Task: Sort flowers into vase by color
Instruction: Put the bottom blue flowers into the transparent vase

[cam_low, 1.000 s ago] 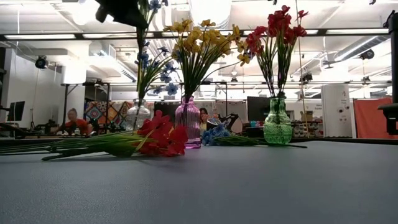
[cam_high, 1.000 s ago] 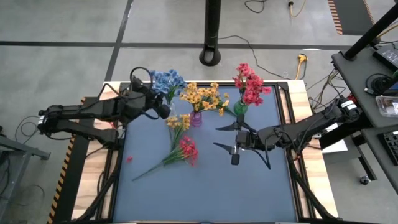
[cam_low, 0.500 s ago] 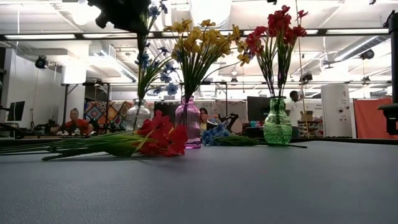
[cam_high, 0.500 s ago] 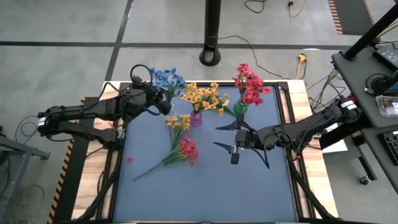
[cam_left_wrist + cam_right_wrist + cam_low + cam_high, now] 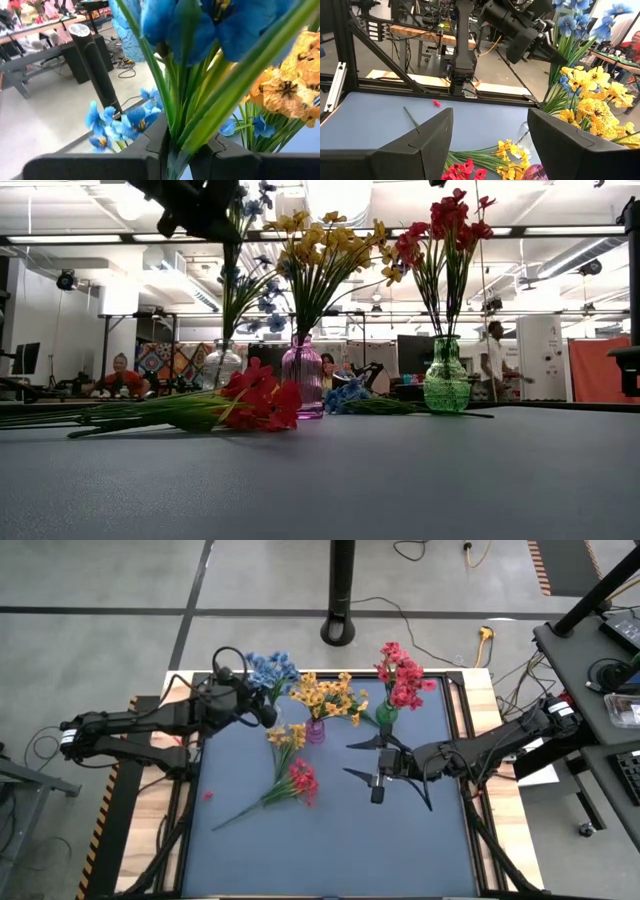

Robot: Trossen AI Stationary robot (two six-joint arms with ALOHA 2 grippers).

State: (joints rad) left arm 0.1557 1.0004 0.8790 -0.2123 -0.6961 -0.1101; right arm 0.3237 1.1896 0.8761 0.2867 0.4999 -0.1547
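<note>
1. Currently the left gripper [image 5: 262, 710] hovers over the back-left of the mat [image 5: 330, 840], its fingers pinched on the green stems of a blue sprig [image 5: 200, 30]; the left wrist view shows the stems clamped between both pads.
2. Blue flowers [image 5: 268, 668] stand at the back left in a clear vase [image 5: 222, 364], with the held sprig among them.
3. Yellow flowers [image 5: 325, 695] stand in the purple vase [image 5: 303, 376], at the back centre.
4. Red flowers [image 5: 401, 675] stand in the green vase [image 5: 446, 376], at the back right.
5. Loose on the mat: a yellow sprig [image 5: 288, 738] just left of the purple vase, and a red sprig [image 5: 300, 782] nearer the front, its stem running toward the front left. The two lie close together.
6. A small red petal [image 5: 207, 796] lies alone near the left edge.
7. Right gripper [image 5: 362, 760] waits right of centre over the mat, fingers spread wide, holding nothing.
8. People show in the room beyond the table.
</note>
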